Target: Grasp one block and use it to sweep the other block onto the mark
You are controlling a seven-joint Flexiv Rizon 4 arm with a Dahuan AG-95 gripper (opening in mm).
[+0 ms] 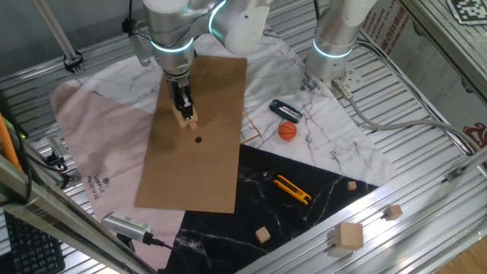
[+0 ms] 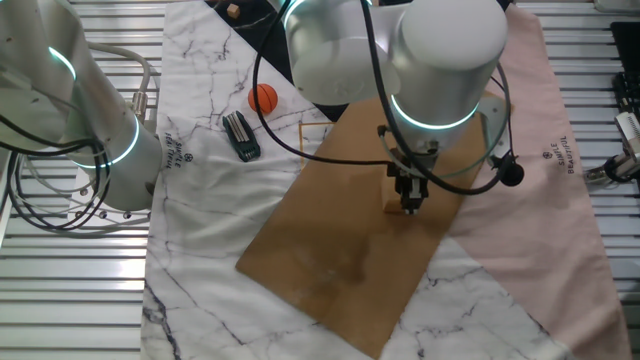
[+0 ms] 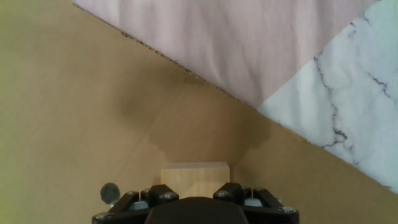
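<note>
My gripper (image 1: 183, 106) is shut on the larger tan wooden cube (image 1: 187, 118) and holds it down at the brown board (image 1: 190, 175). In the hand view the cube (image 3: 195, 174) sits between my fingers, at the bottom centre. The dark round mark (image 1: 198, 139) lies on the board a short way in front of the cube; in the hand view the mark (image 3: 110, 191) is at the lower left, beside my fingers. In the other fixed view the gripper (image 2: 408, 203) and the cube (image 2: 392, 206) show under the wrist. The tiny cube lies on the dark cloth.
An orange ball (image 1: 287, 131) and a black device (image 1: 284, 110) lie right of the board. A yellow tool (image 1: 292, 189) and loose wooden blocks (image 1: 262, 234) lie on the dark cloth at the front. A second arm's base (image 1: 335, 38) stands at the back right.
</note>
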